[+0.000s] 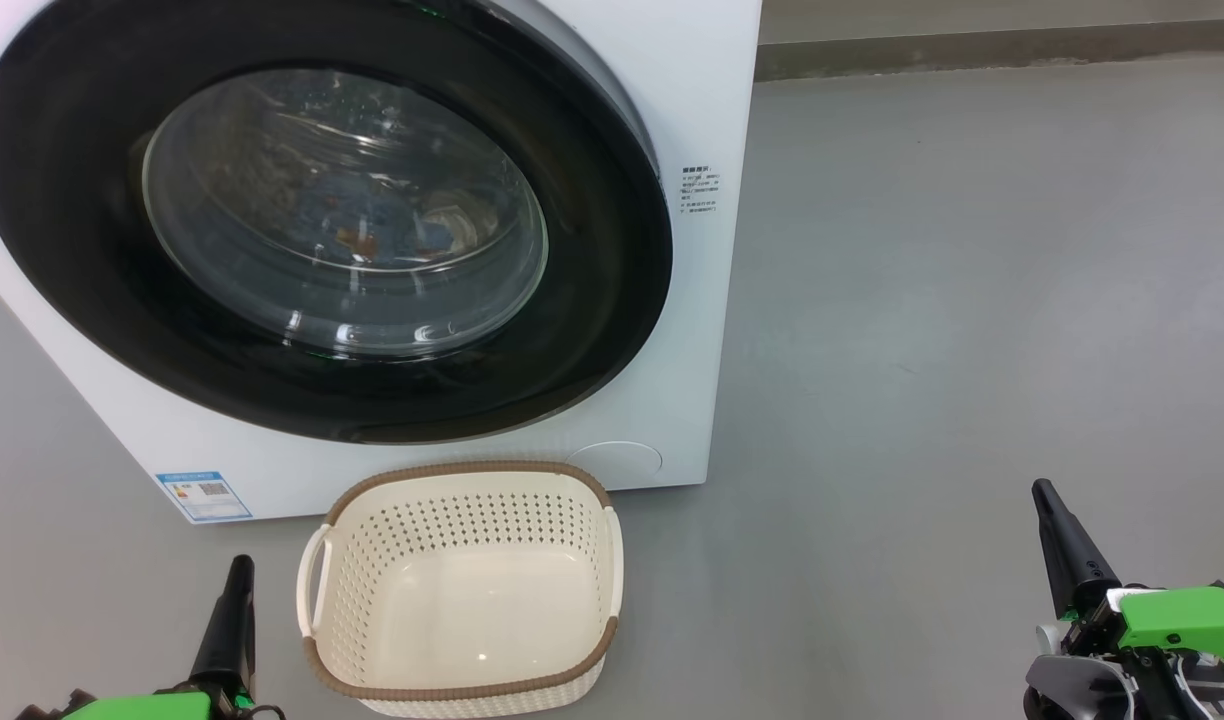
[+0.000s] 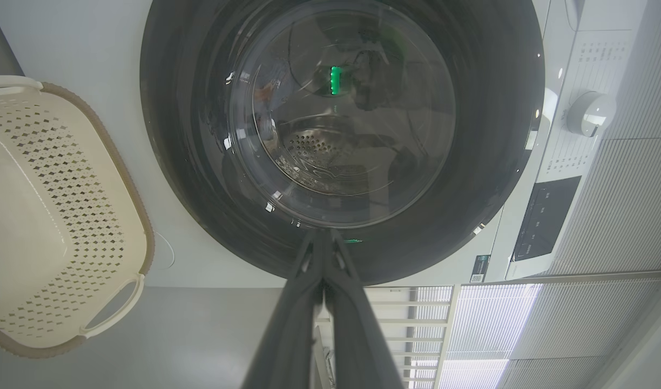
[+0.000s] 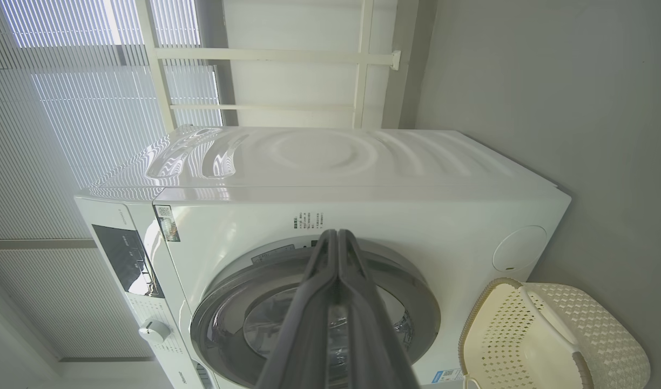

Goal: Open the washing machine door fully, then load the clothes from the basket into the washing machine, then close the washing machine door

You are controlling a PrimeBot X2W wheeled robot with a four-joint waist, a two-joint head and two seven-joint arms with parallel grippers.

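Note:
The washing machine stands in front of me with its washing machine door lying flat against the front, shut. Behind the glass I make out blue fabric with orange spots, the clothes. The basket sits on the floor below the door with nothing in it. To its left is my left gripper, shut and holding nothing. My right gripper is far to the right over bare floor, also shut. In the left wrist view the left gripper points at the door. The right gripper points at the machine.
Grey floor stretches open to the right of the machine, up to a wall base. A control panel and a dial are on the machine's top strip. Window blinds and a white rail stand behind it.

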